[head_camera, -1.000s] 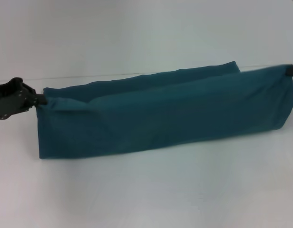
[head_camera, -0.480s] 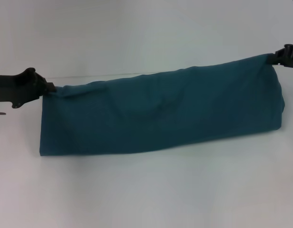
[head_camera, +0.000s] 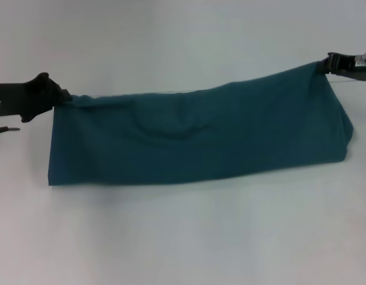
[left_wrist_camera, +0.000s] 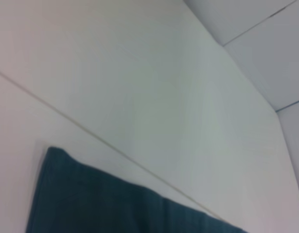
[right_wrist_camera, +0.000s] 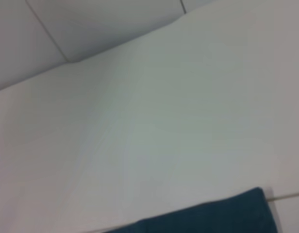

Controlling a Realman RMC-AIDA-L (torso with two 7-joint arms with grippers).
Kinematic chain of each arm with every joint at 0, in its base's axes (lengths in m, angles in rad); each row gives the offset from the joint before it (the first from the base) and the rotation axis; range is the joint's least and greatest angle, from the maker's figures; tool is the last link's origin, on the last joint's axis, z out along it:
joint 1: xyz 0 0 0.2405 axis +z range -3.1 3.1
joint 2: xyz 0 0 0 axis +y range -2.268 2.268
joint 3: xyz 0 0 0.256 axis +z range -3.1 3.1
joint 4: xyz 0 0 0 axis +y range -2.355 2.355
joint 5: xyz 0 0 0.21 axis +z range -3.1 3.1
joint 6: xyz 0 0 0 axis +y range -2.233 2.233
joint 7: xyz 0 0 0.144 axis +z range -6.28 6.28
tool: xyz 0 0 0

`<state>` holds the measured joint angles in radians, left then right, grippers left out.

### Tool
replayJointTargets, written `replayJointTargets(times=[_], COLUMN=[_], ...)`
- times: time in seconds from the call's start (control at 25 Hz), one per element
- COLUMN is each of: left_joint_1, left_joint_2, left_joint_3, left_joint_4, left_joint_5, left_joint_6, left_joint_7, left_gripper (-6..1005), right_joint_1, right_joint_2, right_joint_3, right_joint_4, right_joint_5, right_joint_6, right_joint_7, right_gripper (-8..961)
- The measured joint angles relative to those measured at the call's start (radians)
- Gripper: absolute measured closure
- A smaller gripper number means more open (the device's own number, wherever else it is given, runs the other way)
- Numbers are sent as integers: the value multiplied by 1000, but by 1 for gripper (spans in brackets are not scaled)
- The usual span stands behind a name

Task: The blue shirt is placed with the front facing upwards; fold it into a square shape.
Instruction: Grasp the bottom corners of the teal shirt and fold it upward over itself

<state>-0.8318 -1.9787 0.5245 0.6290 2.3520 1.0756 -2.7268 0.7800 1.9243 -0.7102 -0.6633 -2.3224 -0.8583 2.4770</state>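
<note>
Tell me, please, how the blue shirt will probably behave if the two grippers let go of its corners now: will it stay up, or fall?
The blue shirt looks floppy: it hangs like a curtain between the left gripper and the right gripper, its lower edge resting on the table. Released, it would probably collapse. It seems light, as two pinched corners carry it.

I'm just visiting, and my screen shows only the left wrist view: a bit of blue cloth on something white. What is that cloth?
Observer: It is the blue shirt, folded into a long band across the white table.
Visitor: Is anything holding it?
Observer: Yes. The left pincer grips one top corner.
Visitor: And the other end?
Observer: The right pincer grips the opposite top corner. The upper edge is stretched between the two pincers, and the lower edge rests on the table.
</note>
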Motion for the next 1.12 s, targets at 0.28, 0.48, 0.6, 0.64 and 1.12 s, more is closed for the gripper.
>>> replayJointTargets(times=[0.28, 0.48, 0.6, 0.64, 1.12], left_joint_1=[-25, -46, -53, -54, -61], left_joint_2=[-3, 4, 2, 1, -4], left_joint_3=[0, 25, 49, 50, 67], left_joint_4=[-3, -61, -73, -76, -128], left_joint_5=[1, 7, 8, 8, 3], left_joint_6=[-60, -133, -176, -189, -303], left_joint_7=[-12, -14, -16, -15, -8], left_gripper=[951, 949, 948, 948, 944], right_joint_1=[29, 70, 99, 107, 146], right_joint_2=[3, 4, 6, 6, 20], right_joint_3=[-1, -17, -22, -23, -63], right_joint_4=[14, 87, 140, 154, 238], right_joint_5=[-2, -58, -111, -124, -202], right_joint_6=[77, 169, 229, 247, 421], right_joint_7=[25, 29, 29, 29, 29], right_gripper=[923, 918, 915, 914, 903])
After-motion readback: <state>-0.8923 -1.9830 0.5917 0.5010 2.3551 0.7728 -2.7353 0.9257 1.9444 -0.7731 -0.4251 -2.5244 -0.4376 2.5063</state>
